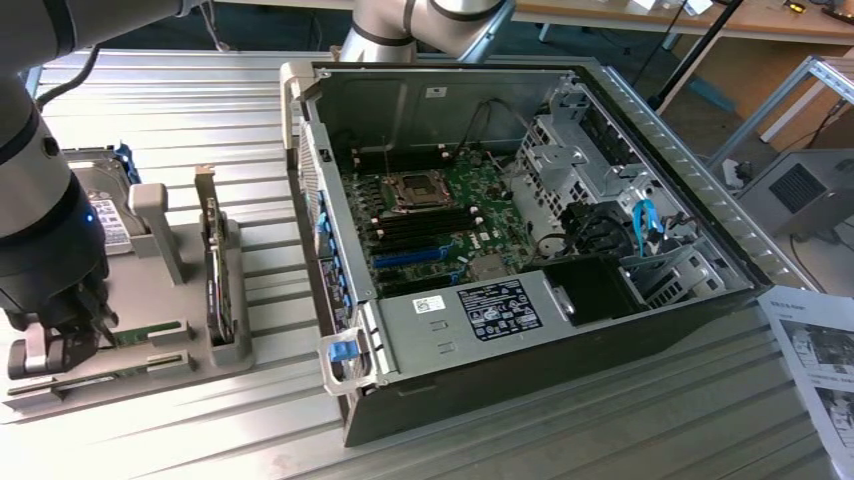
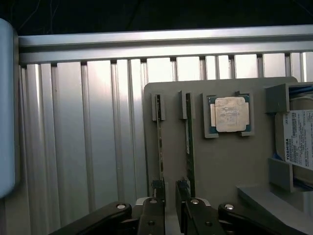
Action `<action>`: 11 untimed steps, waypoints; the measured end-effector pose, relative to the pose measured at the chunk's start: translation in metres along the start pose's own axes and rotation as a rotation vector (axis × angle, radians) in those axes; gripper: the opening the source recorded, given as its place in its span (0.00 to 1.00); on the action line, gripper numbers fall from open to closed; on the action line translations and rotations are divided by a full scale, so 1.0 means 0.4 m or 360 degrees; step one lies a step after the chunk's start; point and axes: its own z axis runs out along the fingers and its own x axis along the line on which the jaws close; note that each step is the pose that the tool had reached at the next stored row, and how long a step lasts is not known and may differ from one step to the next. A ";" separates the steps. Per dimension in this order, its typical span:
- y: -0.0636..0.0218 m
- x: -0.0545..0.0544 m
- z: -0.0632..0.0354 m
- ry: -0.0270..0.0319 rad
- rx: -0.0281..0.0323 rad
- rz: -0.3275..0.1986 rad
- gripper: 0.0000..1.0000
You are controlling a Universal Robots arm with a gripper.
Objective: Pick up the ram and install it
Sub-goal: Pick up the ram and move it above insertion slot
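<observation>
Two thin green ram sticks stand on edge in slots of a grey holder [image 2: 230, 161]: one ram stick [image 2: 159, 142] and a second ram stick [image 2: 189, 139] beside it. My gripper [image 2: 169, 190] hovers over their near ends, its fingertips [image 2: 156, 188] roughly in line with the two sticks. A narrow gap between the fingers shows bare holder, so the gripper is open and holds nothing. In the exterior view the gripper [image 1: 64, 345] hangs over the holder at the left, next to a green ram stick [image 1: 150, 332]. The motherboard's black slots [image 1: 424, 226] lie inside the open case.
A square silver processor [image 2: 230, 113] and a hard drive [image 2: 298, 137] sit on the same holder. An upright card with a metal bracket [image 1: 214, 270] stands on the holder's end nearest the case [image 1: 441, 320]. A ribbed metal table [image 1: 200, 110] lies beneath; printed sheets [image 1: 821, 360] lie at the exterior view's right.
</observation>
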 end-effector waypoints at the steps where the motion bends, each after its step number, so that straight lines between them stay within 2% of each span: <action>1: 0.000 0.000 0.003 0.00001 0.00000 0.0000 0.24; 11: -0.001 0.005 0.031 0.00002 -0.00001 0.0000 0.24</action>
